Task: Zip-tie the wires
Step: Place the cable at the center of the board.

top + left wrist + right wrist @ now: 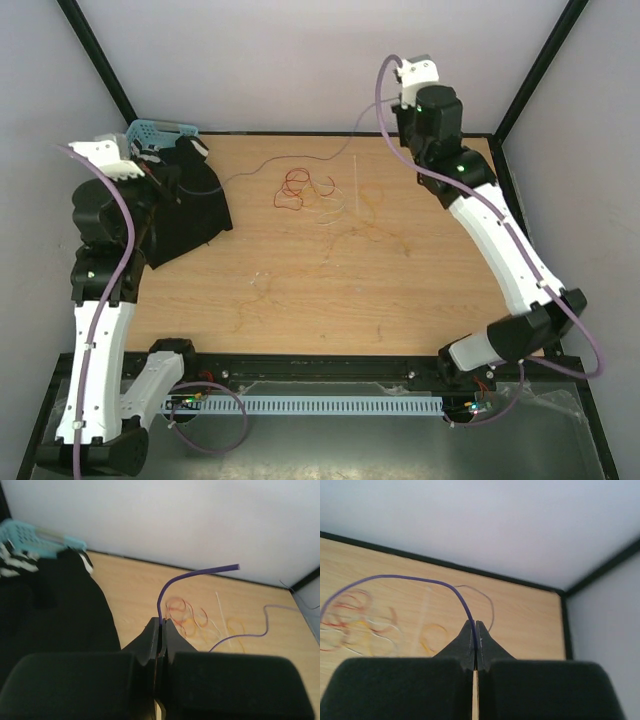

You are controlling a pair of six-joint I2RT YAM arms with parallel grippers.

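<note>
The wires (310, 195), a loose tangle of hair-thin curly strands in red, white and orange-yellow, lie on the far middle of the light wooden tabletop (420, 290), with the red loops on the left of the heap. A straight whitish strip (355, 185) lies among them, between the red loops and the yellowish ones.

One thin purple strand (420, 579) is lifted off the wood, and I have it at both ends. The right gripper (476, 625) has its fingers pressed together on it, and from that pinch the strand arcs up and away to the left over the tangle. The left gripper (161, 622) is likewise closed tight on the purple strand. A short free tail curves up and to the right above its fingertips.

In the overhead view the left arm sits at the far left of the table, over a crumpled black cloth (195, 215), and a pale blue plastic basket (160, 130) stands just behind that cloth against the back wall. The right arm reaches to the far right corner.
</note>
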